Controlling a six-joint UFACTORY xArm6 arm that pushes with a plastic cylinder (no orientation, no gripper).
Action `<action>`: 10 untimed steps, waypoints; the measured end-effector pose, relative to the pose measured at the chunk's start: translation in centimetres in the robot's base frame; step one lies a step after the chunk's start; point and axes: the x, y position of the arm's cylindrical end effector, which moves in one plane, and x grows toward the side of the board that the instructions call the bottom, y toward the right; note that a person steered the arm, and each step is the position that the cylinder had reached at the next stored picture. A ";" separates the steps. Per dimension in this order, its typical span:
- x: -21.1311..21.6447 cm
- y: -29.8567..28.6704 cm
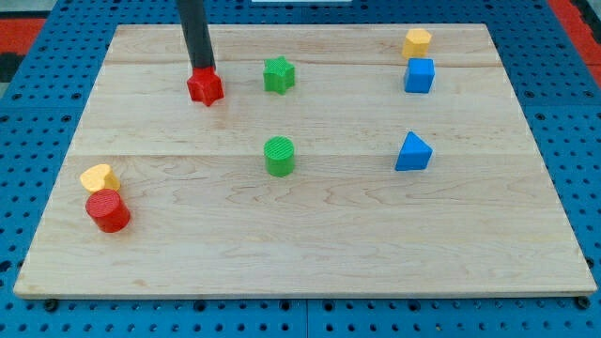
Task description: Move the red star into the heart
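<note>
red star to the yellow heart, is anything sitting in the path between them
Nothing visible does. My tip sits at the top edge of the red star, and the yellow heart lies down toward the view's bottom left with bare board between. The red cylinder touches the heart's far, lower side, off that line.

No readable text, labels, brands, numbers or signs anywhere in the camera view. Wooden board (310, 244): bare grain only. Blocks: plain coloured surfaces, no markings. Blue perforated surface (38, 75) around the board: holes only, no print.
</note>
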 end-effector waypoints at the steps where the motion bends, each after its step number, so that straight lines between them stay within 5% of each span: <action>1: 1.1 1.9; 4: 6.8 -1.7; 7: 13.4 1.7; 8: 14.8 -3.2; 10: 15.3 -2.9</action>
